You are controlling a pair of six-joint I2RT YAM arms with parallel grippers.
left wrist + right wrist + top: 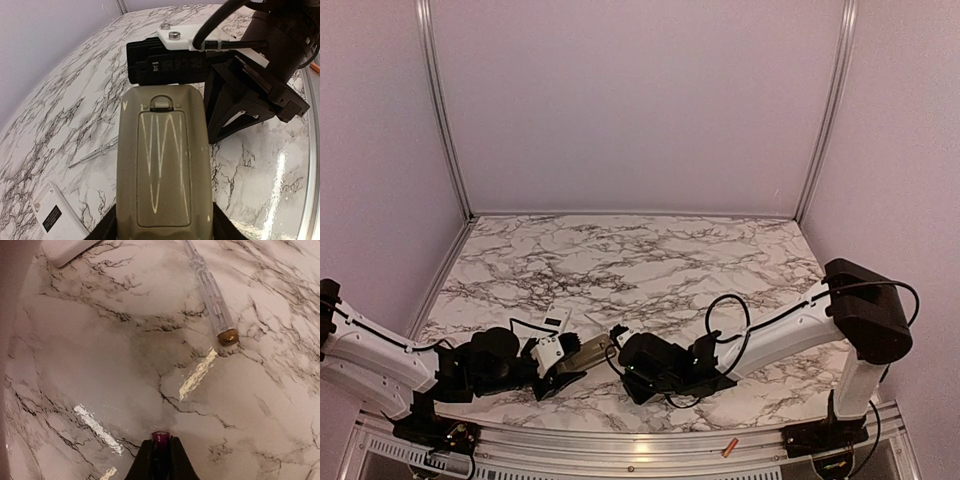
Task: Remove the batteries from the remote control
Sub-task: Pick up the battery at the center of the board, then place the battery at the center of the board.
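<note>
Worktop: glossy white-grey marble.
Remote: smooth beige plastic, rounded.
Left claw: clamped on remote sides.
Right claw: nearly closed, pinching dark-red cylindrical battery.

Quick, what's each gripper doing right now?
Left gripper: closed on the remote.
Right gripper: closed on a small reddish cylinder, possibly a battery.

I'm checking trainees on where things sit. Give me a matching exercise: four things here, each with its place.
Things:
1. tan remote
2. screwdriver
3. orange battery
4. small dark-red item

Places:
A. lying on the marble table
B. between the fingertips of the right gripper
C. on the metal rail at the near edge
D. held by the left gripper

Pairs: 1-D, 2-A, 3-C, 4-B
</note>
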